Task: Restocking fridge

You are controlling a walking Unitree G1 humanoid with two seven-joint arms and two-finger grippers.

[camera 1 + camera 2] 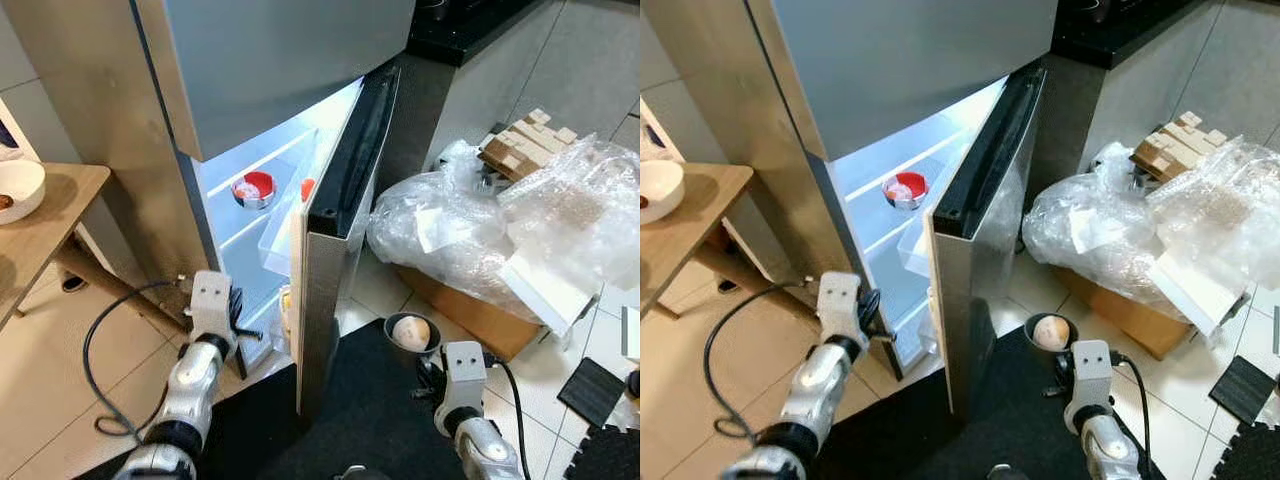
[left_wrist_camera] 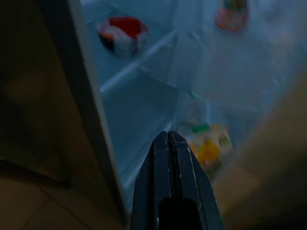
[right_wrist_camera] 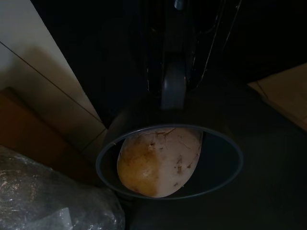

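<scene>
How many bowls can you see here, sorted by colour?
White bowl on the wooden table: 1
Red-lined bowl on the fridge shelf: 1
Dark bowl with a pale round food in it, held by the right gripper: 1
Total: 3 bowls

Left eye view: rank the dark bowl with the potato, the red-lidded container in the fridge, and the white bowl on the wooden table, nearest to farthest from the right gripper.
1. Dark bowl with the potato: held at the right gripper, low right.
2. Red-lidded container: on a fridge shelf, up and left.
3. White bowl: on the wooden table, far left.
</scene>
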